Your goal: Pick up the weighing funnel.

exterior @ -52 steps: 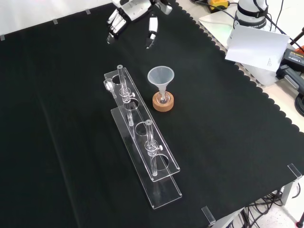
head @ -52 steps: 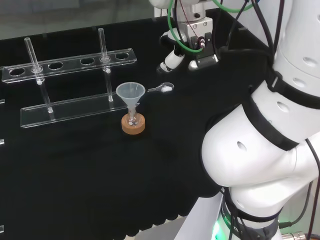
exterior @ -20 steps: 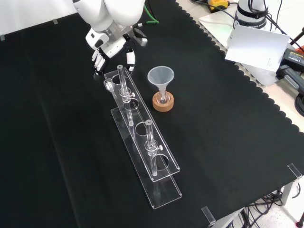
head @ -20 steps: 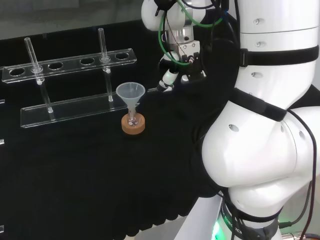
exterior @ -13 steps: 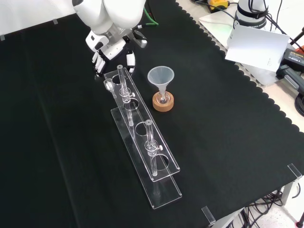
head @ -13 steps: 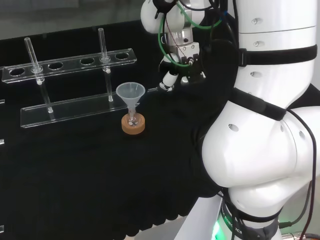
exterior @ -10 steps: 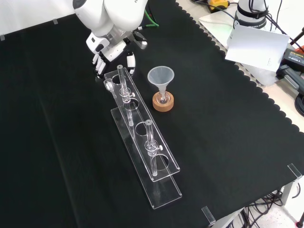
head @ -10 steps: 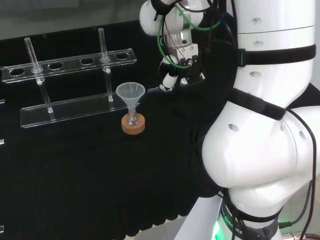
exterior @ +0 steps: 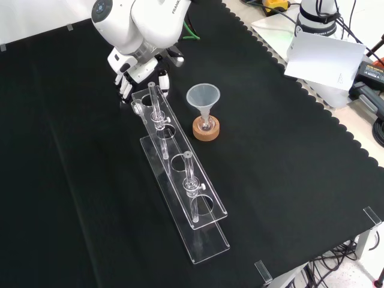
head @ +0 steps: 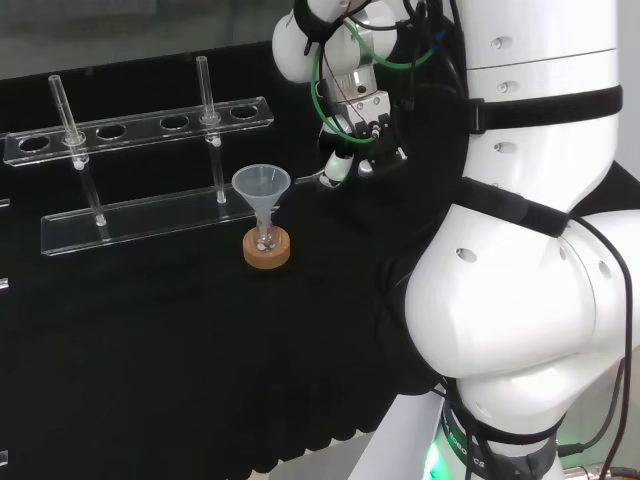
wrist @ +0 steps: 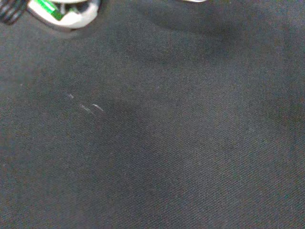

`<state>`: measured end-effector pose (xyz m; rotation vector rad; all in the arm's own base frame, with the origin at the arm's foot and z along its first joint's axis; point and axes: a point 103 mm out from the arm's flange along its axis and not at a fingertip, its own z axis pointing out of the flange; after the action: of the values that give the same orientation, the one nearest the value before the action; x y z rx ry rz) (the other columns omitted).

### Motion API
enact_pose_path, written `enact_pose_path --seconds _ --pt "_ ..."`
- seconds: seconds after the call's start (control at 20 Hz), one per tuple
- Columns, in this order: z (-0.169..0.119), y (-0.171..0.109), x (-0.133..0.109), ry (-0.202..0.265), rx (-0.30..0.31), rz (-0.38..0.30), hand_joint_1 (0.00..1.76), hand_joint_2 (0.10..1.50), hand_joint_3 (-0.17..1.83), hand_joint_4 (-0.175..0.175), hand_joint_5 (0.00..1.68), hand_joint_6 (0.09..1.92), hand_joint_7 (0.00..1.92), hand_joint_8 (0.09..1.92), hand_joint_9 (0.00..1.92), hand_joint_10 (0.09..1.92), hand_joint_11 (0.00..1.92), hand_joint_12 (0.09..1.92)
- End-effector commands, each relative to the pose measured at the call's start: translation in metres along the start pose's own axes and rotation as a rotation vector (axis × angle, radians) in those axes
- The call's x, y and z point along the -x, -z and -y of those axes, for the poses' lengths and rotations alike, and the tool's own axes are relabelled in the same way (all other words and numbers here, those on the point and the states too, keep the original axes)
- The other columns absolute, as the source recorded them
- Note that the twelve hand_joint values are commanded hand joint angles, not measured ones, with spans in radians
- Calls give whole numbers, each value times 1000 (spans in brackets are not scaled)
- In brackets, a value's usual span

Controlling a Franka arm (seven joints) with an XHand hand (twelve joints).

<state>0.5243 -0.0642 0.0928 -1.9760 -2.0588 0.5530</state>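
The weighing funnel [exterior: 137, 108], a small clear scoop, lies on the black cloth at the far end of the clear tube rack [exterior: 180, 174] in the front view. My hand [exterior: 135, 73] hangs just above and beyond it, with its fingers [exterior: 124, 90] straight and pointing down and the thumb [exterior: 163, 81] apart from them. It holds nothing. In the head view the hand [head: 345, 160] hovers to the right of the big funnel [head: 261, 185] and covers the spot where the weighing funnel lies. The wrist view looks at cloth, with part of the hand [wrist: 62, 12] at its edge.
The big funnel [exterior: 203, 96] stands in a small flask on a cork ring [exterior: 206, 128], close to the hand. The rack [head: 140, 125] carries two upright glass tubes [exterior: 154, 102]. The white arm links [head: 530, 250] rise at the right of the head view.
The hand has come down from high at the bench's edge to just over the weighing funnel. In the last second it crept slightly left in both views. The weighing funnel has not moved.
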Motion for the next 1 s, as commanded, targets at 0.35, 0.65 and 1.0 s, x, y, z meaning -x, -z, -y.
enact_pose_path --seconds 0.35,0.65,1.0 --pt "-6 -1 8 -19 4 7 864 600 564 -8 609 592 462 694 763 519 446 1314" --pt "-13 -8 2 -27 1 6 874 604 571 -4 630 630 466 695 769 520 454 1314" --pt "-14 -10 7 -27 12 13 877 599 590 -3 638 678 471 697 779 521 469 1307"
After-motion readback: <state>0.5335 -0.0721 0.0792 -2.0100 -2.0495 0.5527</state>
